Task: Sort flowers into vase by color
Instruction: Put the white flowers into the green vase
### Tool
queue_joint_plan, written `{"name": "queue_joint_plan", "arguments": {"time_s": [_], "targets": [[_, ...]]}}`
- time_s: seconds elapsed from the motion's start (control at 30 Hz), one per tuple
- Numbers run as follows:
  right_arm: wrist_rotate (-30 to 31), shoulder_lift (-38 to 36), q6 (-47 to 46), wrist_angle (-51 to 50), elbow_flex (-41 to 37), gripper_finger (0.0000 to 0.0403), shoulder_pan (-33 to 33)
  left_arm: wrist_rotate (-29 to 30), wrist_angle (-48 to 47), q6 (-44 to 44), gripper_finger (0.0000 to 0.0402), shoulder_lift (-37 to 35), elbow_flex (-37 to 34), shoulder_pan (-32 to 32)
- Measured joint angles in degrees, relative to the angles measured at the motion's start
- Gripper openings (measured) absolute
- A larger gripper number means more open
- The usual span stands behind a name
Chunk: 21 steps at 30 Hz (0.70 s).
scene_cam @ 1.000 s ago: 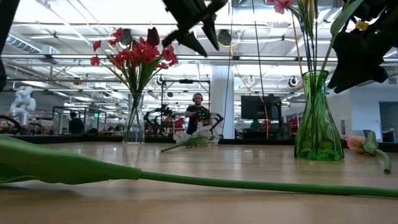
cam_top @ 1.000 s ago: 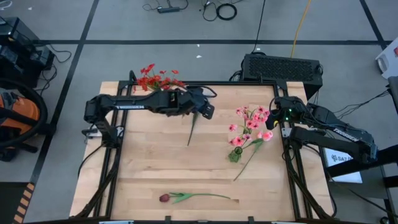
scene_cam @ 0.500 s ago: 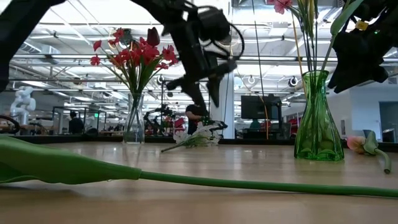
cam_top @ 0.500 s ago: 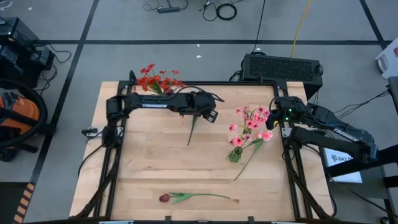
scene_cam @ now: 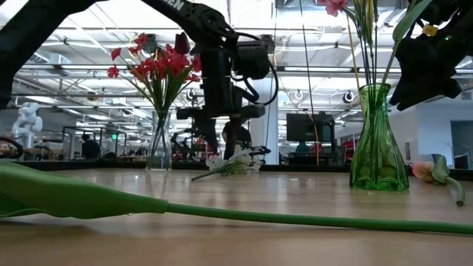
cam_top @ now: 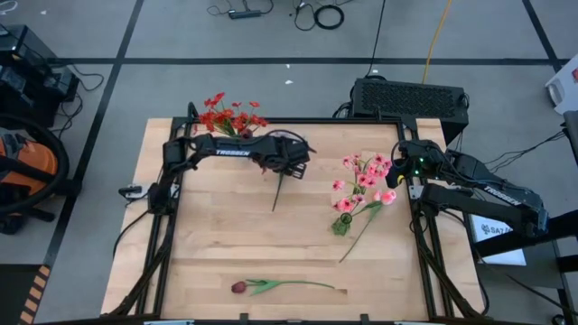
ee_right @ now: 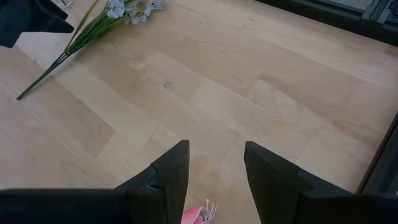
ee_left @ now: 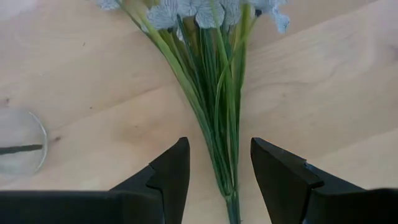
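Observation:
A pale grey-blue bunch (ee_left: 217,93) lies flat on the table at the far middle, its stem (cam_top: 276,197) pointing toward the near edge. My left gripper (ee_left: 219,171) stands open just above it, pointing down, one finger on either side of the stems without touching them. Red flowers (cam_top: 226,116) stand in a clear vase (scene_cam: 159,148) at the far left. Pink flowers (cam_top: 363,173) stand in a green vase (scene_cam: 378,140) at the right, and one pink blossom (scene_cam: 423,170) lies beside it. A dark red tulip (cam_top: 239,287) lies by the near edge. My right gripper (ee_right: 214,180) waits open at the right edge.
The clear vase's rim (ee_left: 18,143) is close to my left gripper, toward the far left. A black box (cam_top: 411,97) sits behind the far edge. The tulip's long stem (scene_cam: 222,214) runs along the near edge. Bare wood (cam_top: 235,235) lies between the bunch and the tulip.
My left gripper has come down toward the table and tipped from a slant to pointing steeply down, ending over the stems of the pale bunch. Its fingers have stayed open. The flowers have not moved.

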<state>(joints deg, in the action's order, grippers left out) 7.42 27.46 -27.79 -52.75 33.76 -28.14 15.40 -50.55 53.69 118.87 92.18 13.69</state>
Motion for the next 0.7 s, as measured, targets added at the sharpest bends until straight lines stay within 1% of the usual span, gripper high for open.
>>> {"name": "queue_joint_plan", "arguments": {"time_s": [0.13, 0.27, 0.43, 0.5, 0.53, 0.6, 0.7], "targets": [[0.0, 0.0, 0.0, 0.0, 0.0, 0.0148, 0.0, -0.6, 0.8, 0.1, 0.0176, 0.8, 0.0, 0.2], [0.0, 0.0, 0.0, 0.0, 0.0, 0.0148, 0.0, -2.7, 1.3, 0.1, 0.0176, 2.8, 0.0, 0.3], [0.0, 0.1, 0.0, -0.2, 0.0, 0.0148, 0.0, -3.0, 1.1, 1.4, 0.0175, 5.2, 0.0, 0.3], [0.0, 0.0, 0.0, -0.2, 0.0, 0.0148, 0.0, -3.7, 1.4, 0.9, 0.0168, 5.3, 0.0, 0.3], [0.0, 0.0, 0.0, -0.2, 0.0, 0.0148, 0.0, -4.0, 1.9, 0.1, 0.0158, 5.2, 0.0, 0.3], [0.0, 0.0, 0.0, -0.2, 0.0, 0.0148, 0.0, -4.4, 2.9, -0.9, 0.0122, 5.2, 0.0, 0.3], [0.0, 0.0, 0.0, -0.3, 0.0, 0.0148, 0.0, -5.7, 3.5, -1.9, 0.0040, 5.2, 0.0, 0.5]]}}
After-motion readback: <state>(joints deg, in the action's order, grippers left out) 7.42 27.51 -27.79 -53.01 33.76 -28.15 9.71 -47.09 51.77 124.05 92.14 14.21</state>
